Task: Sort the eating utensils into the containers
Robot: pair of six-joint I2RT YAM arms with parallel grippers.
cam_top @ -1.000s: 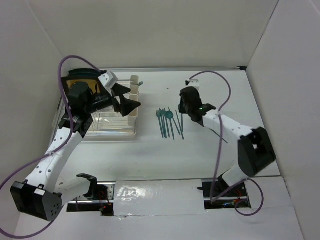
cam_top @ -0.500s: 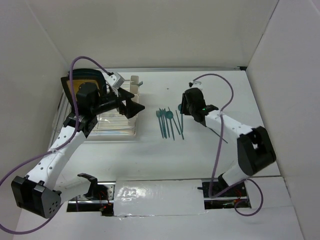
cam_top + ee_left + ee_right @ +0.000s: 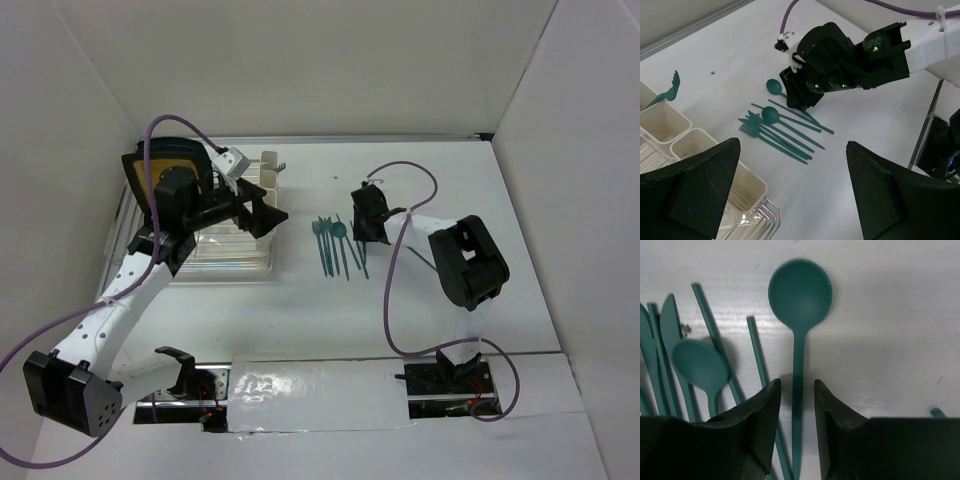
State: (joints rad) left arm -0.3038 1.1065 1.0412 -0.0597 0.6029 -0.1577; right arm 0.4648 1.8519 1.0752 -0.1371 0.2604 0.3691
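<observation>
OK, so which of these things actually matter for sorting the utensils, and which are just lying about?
Belong to the job: loose teal spoons, fork and knives; cream cups; teal fork standing in one.
Just lying about: yellow plate; wire rack; purple cables.

Count with me now: two spoons lie on the table [image 3: 300, 170], the far spoon [image 3: 773, 86] and the near spoon [image 3: 770, 114] in the pile. Right beside them you have a fork and two knives [image 3: 747, 130], heads together. Then come several thin straight pieces [image 3: 790, 116], overlapping too tightly to number. One more fork [image 3: 671, 86] stands at the cream cups [image 3: 747, 182], making two forks. You can count two cups whole from the left wrist. One yellow plate [image 3: 165, 160], one rack [image 3: 225, 262].
</observation>
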